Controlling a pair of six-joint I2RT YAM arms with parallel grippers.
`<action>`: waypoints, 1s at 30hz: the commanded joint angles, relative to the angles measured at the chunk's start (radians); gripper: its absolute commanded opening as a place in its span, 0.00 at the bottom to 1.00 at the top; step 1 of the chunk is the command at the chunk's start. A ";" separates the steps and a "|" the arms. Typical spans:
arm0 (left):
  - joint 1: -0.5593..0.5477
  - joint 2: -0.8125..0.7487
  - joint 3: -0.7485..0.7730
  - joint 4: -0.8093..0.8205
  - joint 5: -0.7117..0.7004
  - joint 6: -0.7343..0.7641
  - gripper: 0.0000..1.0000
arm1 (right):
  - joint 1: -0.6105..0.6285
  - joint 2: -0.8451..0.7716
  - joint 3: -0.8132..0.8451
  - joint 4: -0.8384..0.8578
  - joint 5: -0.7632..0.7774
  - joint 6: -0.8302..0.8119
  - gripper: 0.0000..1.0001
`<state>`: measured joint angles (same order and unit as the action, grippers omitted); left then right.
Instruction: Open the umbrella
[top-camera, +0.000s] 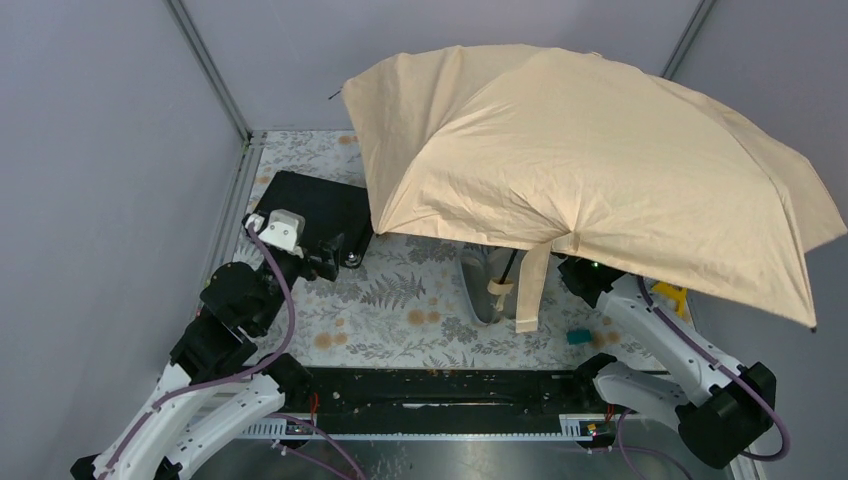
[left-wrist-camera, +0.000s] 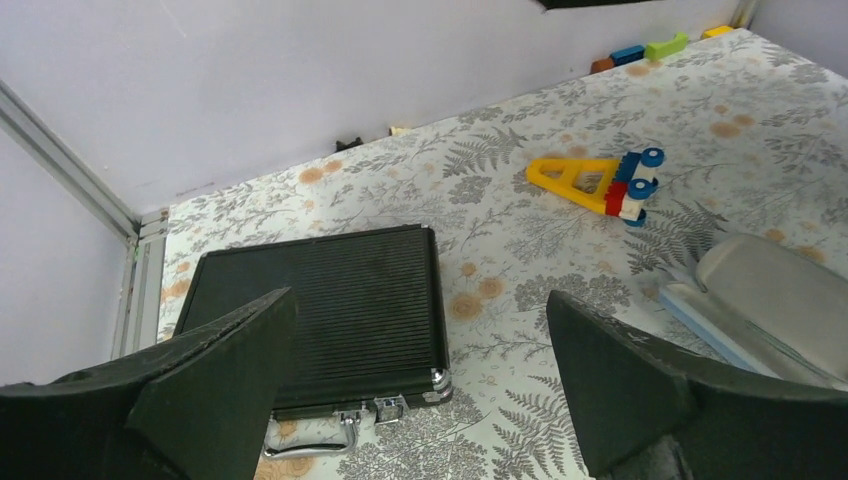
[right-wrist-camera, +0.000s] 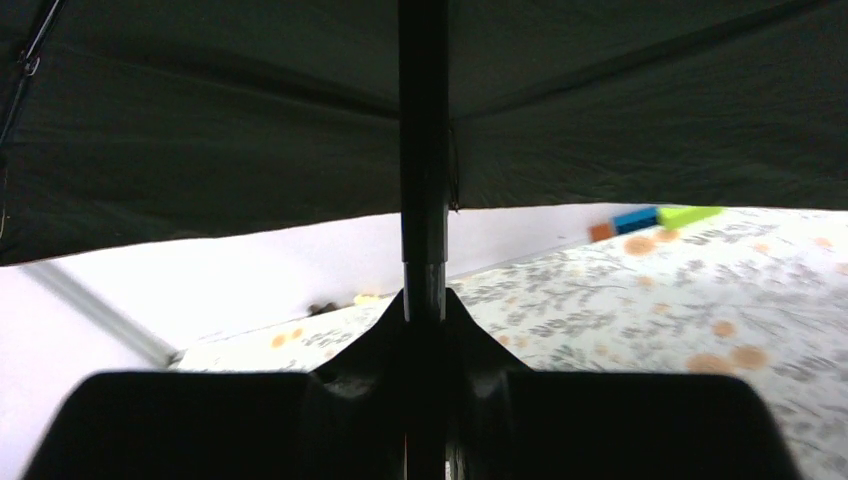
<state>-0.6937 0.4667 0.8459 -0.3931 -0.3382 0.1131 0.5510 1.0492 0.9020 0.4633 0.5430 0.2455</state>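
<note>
closed flat black ribbed case (left-wrist-camera: 320, 310) left of the open peach-tan fabric umbrella (top-camera: 600, 170), contents hidden; left fingers (left-wrist-camera: 220, 380) apart; right fingers (right-wrist-camera: 350, 400) clamped on the umbrella's shaft (right-wrist-camera: 423, 150).

The umbrella (top-camera: 600, 160) hangs low over the counter's (top-camera: 400, 300) right and back: passage there only underneath, and its shaft (right-wrist-camera: 423, 150) stands square in that gap. The case (top-camera: 320, 205) fills the back-left corner. Between case and grey sleeve (top-camera: 480, 285), bare counter, room to reach. A toy (top-camera: 672, 295) sits under the umbrella's right edge.

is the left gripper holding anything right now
No, the left gripper hangs wide open above the black case, gripping nothing.
</note>
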 joint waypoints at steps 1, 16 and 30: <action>0.004 -0.009 -0.042 0.079 -0.078 -0.016 0.99 | 0.006 -0.063 -0.079 0.203 0.222 -0.052 0.00; 0.004 -0.024 -0.109 0.098 -0.083 -0.042 0.99 | 0.162 0.393 0.036 0.870 0.755 -0.368 0.00; 0.003 -0.028 -0.119 0.077 -0.063 -0.067 0.99 | 0.189 0.622 0.032 1.034 0.940 -0.461 0.39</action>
<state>-0.6933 0.4431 0.7250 -0.3485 -0.4007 0.0647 0.7395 1.6821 0.9550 1.3758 1.4181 -0.2157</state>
